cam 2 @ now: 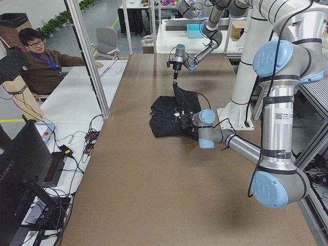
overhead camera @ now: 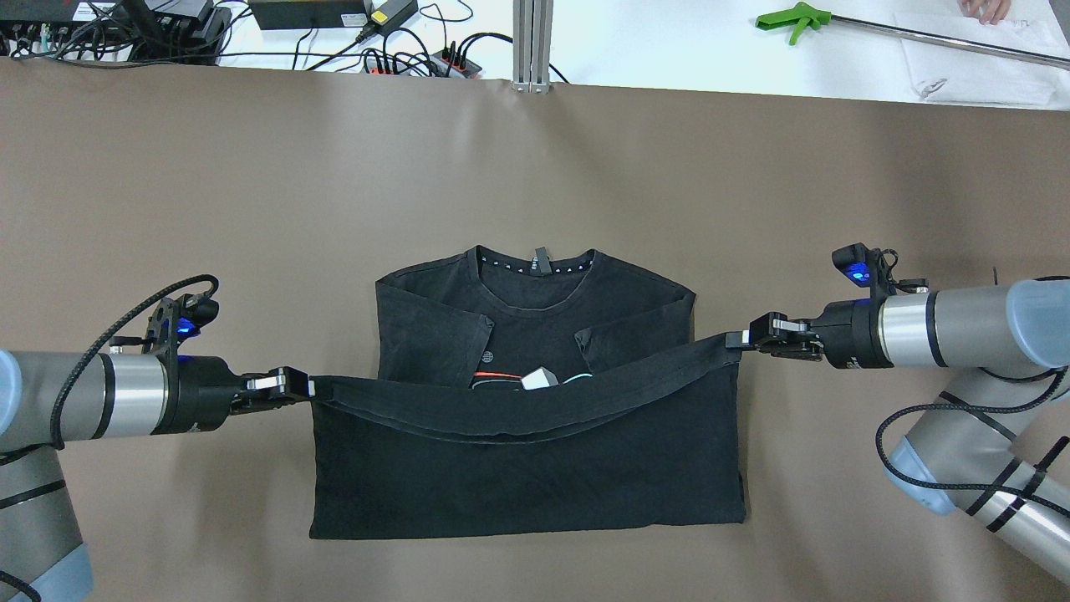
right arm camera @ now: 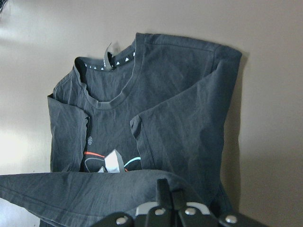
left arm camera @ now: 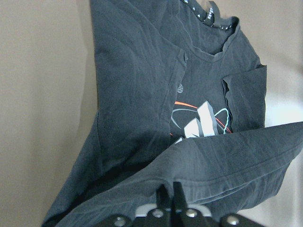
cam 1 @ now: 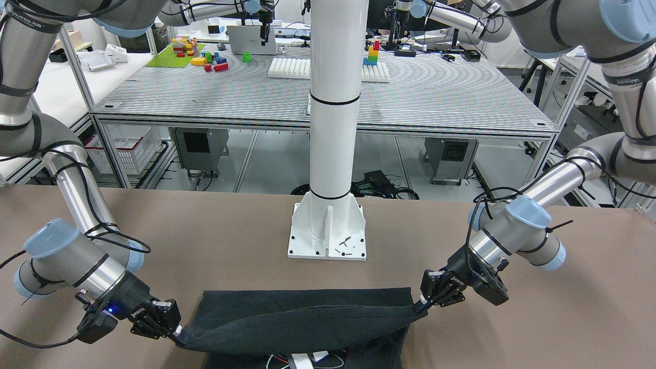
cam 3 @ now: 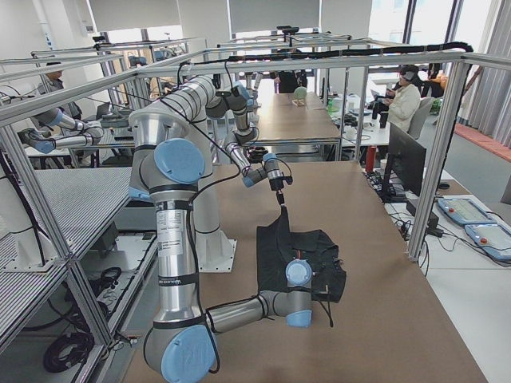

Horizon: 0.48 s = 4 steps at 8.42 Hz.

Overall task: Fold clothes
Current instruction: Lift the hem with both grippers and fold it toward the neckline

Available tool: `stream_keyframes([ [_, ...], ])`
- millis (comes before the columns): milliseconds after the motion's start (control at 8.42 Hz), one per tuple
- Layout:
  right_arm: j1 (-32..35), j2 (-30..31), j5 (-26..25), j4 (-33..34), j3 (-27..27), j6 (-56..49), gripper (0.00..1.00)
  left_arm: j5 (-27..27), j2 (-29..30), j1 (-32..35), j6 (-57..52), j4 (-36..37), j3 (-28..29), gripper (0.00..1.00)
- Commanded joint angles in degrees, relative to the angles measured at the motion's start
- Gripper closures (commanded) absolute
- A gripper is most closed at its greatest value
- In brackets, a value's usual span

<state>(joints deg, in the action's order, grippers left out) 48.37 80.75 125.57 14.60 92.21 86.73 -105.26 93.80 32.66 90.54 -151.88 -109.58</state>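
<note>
Brown table (overhead camera: 535, 167) fills the overhead view. Along the top edge runs a white bench with a tangle of cables (overhead camera: 401, 54) at upper left and a green-handled tool (overhead camera: 790, 17) at upper right. In the front view a white post (cam 1: 330, 128) stands on a bolted base at mid-table, just behind the cloth. Behind it a slatted bench (cam 1: 435, 97) carries coloured blocks (cam 1: 205, 56) at upper left. The left side view shows a seated person (cam 2: 43, 61) at upper left, beside the table, and a dark monitor (cam 2: 25, 159) at lower left.

The shirt (overhead camera: 527, 477) is black and lies in the middle of the overhead frame, with its collar (overhead camera: 535, 263) toward the top and both short sleeves turned in over the chest. A small white, red and teal print (left arm camera: 199, 123) sits on the chest, partly hidden in the overhead view by the raised hem (overhead camera: 518, 410). That hem hangs above the table as a sagging band between the two grippers. The cloth below it runs down to a straight edge on the table.

The left gripper (overhead camera: 311, 386), at mid left of the overhead frame, is pinched tight on the hem's left corner. The right gripper (overhead camera: 736, 339), at mid right and a little higher in the frame, is pinched tight on the other corner. Both wrist views show the jaws pressed together on cloth at bottom centre.
</note>
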Motion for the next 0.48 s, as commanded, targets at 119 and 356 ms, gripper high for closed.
stream_keyframes([
  [119, 3.0, -0.4, -3.0, 3.0, -0.1, -0.5, 1.00, -0.1, 0.3, 5.1, 0.1, 3.0, 0.3, 1.00],
  [356, 3.4, -0.5, -4.0, 6.0, -0.2, -4.5, 1.00, 0.4, 3.0, 5.8, 0.1, 7.3, 1.1, 1.00],
])
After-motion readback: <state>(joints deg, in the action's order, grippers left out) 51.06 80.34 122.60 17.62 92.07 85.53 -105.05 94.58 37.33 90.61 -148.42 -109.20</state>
